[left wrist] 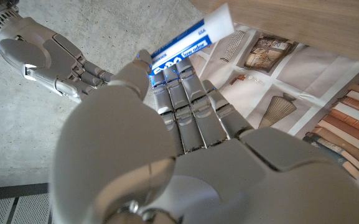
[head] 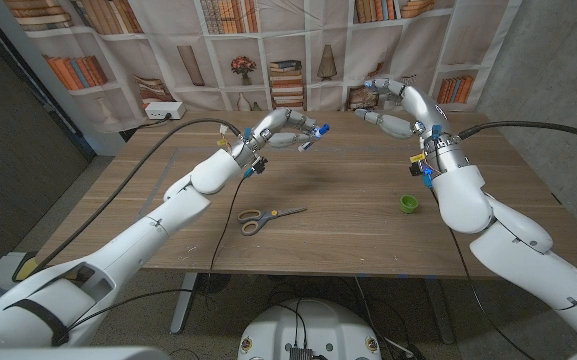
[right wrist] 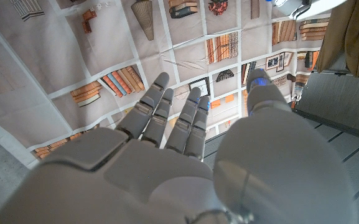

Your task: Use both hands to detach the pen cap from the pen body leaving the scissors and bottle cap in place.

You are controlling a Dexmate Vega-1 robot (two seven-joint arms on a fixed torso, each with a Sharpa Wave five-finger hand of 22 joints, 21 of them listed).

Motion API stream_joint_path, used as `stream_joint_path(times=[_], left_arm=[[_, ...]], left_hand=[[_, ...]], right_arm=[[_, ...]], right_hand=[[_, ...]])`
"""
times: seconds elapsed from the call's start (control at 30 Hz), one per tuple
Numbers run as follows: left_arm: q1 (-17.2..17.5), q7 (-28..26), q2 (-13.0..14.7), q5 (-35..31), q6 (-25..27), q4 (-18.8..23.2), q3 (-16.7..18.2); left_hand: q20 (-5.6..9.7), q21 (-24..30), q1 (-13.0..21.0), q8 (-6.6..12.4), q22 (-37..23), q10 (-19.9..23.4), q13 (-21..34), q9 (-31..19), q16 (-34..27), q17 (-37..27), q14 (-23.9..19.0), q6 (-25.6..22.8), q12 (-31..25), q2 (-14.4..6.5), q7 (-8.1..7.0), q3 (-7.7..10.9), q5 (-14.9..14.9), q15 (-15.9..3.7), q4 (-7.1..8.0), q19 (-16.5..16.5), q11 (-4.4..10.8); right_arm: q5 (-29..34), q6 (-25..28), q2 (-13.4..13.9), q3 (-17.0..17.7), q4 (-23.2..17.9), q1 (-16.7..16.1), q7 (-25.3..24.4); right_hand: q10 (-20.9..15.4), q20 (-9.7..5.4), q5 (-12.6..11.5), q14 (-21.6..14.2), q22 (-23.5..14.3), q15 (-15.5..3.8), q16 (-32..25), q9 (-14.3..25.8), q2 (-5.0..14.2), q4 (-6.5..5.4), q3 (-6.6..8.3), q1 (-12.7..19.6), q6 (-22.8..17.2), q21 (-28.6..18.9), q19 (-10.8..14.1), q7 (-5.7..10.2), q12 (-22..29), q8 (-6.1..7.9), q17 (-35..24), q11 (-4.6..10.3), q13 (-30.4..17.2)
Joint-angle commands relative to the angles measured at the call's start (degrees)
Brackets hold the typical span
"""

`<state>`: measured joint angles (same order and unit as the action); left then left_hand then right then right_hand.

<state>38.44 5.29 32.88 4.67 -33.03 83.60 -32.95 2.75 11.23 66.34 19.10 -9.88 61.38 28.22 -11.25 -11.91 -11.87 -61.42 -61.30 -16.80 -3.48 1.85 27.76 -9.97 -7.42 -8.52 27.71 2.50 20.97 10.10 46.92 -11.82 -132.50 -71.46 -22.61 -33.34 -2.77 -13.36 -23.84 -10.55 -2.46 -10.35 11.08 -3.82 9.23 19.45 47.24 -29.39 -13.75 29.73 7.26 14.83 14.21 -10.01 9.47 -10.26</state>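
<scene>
A wooden counter (head: 348, 240) with grey metal legs (head: 182, 300) stands on a dark floor (head: 28, 170). Behind it hangs a cloth backdrop (head: 298, 50) printed with bookshelves, books, vases and framed pictures, creased in folds. A white box (head: 163, 110) sits at the counter's far left corner, with a black cable (head: 118, 190) running across the wood. A grey concrete wall (head: 558, 90) rises on the right, and a tan curtain (right wrist: 356, 37) hangs on the far left.
</scene>
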Motion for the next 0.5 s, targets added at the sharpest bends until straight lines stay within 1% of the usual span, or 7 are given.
stream_joint_path(times=[0.03, 0.17, 0.3, 0.33, 0.4, 0.43, 0.5], left_arm=[[-0.26, 1.09, -0.69, -0.27, 0.06, 0.89, 0.16], [-0.54, 1.44, -1.29, -0.21, -0.46, 0.72, -0.14], [-0.79, 2.32, -1.6, 0.68, 0.58, 0.7, -0.42], [-0.51, 2.87, -1.05, 1.35, 3.34, 2.22, -0.41], [-0.4, 3.07, -0.85, 1.66, 4.35, 2.77, -0.41], [-0.63, 4.5, -0.67, 3.04, 4.85, 2.71, -0.61], [-0.84, 5.59, -0.56, 4.11, 5.04, 2.63, -0.73]], left_hand=[[2.49, 0.29, 0.64, 0.44, -0.13, 6.92, 0.32, -2.06, -0.55, -0.31, -2.59, -1.44, -0.36, -0.56, -0.45, 0.93, -0.23, -4.95, 0.73, 0.51, 6.33], [2.43, 0.41, 0.66, 0.47, -0.14, 6.96, 0.51, -2.05, -0.53, -0.28, -2.58, -1.51, -0.36, -0.58, -0.33, 0.97, -0.21, -4.88, 0.74, 0.82, 6.33], [2.47, 0.48, 0.65, 0.49, -0.14, 7.05, 0.64, -2.09, -0.55, -0.25, -2.66, -1.47, -0.39, -0.57, -0.46, 0.99, -0.2, -4.8, 0.75, 1.03, 6.27], [2.47, 0.48, 0.67, 0.51, -0.15, 6.98, 0.69, -2.09, -0.55, -0.24, -2.68, -1.51, -0.36, -0.55, -0.46, 1.0, -0.19, -4.81, 0.73, 1.04, 6.29], [2.4, 0.36, 0.64, 0.52, -0.15, 6.87, 0.76, -2.1, -0.55, -0.23, -2.7, -1.48, -0.3, -0.56, -0.47, 1.01, -0.18, -4.76, 0.76, 0.77, 6.41], [2.31, 0.29, 0.62, 0.5, -0.15, 6.89, 0.79, -2.11, -0.55, -0.22, -2.71, -1.4, -0.31, -0.61, -0.41, 1.03, -0.18, -4.73, 0.79, 0.6, 6.36], [2.23, 0.16, 0.67, 0.51, -0.15, 6.9, 0.87, -2.14, -0.55, -0.23, -2.7, -1.36, -0.31, -0.59, -0.5, 1.04, -0.17, -4.86, 0.75, 0.26, 6.3]], right_arm=[[5.1, 0.97, 0.51, -2.59, -1.07, 1.84, 1.84], [7.06, 1.45, 0.21, -3.63, -1.02, 2.63, 1.95], [7.31, 1.21, 0.22, -4.0, -0.91, 3.03, 2.8], [7.32, 1.04, 0.27, -4.26, -0.82, 3.26, 3.18], [7.19, 0.54, 0.16, -4.31, -0.57, 3.32, 3.18], [7.0, 0.33, 0.16, -4.55, -0.3, 3.56, 3.57], [6.97, 0.36, 0.09, -4.89, 0.01, 3.95, 4.14]], right_hand=[[-0.78, -3.91, -0.55, -0.57, -0.08, -3.51, -0.22, 0.27, -0.11, -0.27, 0.18, 0.73, -0.88, -0.06, 0.05, 0.96, 0.43, 0.37, -0.27, 0.61, -0.31], [-1.2, -4.41, -0.92, -0.97, -0.1, -4.16, -0.27, 0.28, -0.01, -0.11, 0.37, 1.61, -1.2, -0.18, 0.64, 1.6, 0.39, 0.32, -0.24, 1.33, -0.3], [-1.25, -4.63, -1.17, -1.31, -0.11, -4.43, -0.29, 0.29, -0.18, 0.08, 0.39, 2.29, -1.28, -0.22, 0.93, 2.18, 0.24, 0.23, -0.18, 1.8, -0.28], [-1.28, -4.62, -1.28, -1.45, -0.12, -4.43, -0.3, 0.3, -0.26, 0.03, 0.34, 2.42, -1.47, -0.2, 0.99, 2.88, 0.17, 0.25, -0.19, 1.99, -0.27], [-1.72, -4.73, -1.47, -1.96, -0.13, -4.6, -0.42, 0.32, -0.47, -0.26, 0.06, 2.31, -2.04, -0.24, 1.3, 4.34, 0.15, 0.34, -0.24, 2.17, -0.26], [-1.76, -4.76, -1.56, -2.29, -0.14, -4.68, -0.5, 0.33, -0.63, -0.5, -0.2, 2.02, -2.44, -0.29, 1.55, 4.9, 0.05, 0.42, -0.29, 2.36, -0.25], [-1.83, -4.83, -1.7, -2.51, -0.16, -4.66, -0.51, 0.37, -0.8, -0.92, -0.65, 1.5, -3.37, -0.28, 1.74, 5.25, -0.11, 0.66, -0.36, 2.58, -0.25]])
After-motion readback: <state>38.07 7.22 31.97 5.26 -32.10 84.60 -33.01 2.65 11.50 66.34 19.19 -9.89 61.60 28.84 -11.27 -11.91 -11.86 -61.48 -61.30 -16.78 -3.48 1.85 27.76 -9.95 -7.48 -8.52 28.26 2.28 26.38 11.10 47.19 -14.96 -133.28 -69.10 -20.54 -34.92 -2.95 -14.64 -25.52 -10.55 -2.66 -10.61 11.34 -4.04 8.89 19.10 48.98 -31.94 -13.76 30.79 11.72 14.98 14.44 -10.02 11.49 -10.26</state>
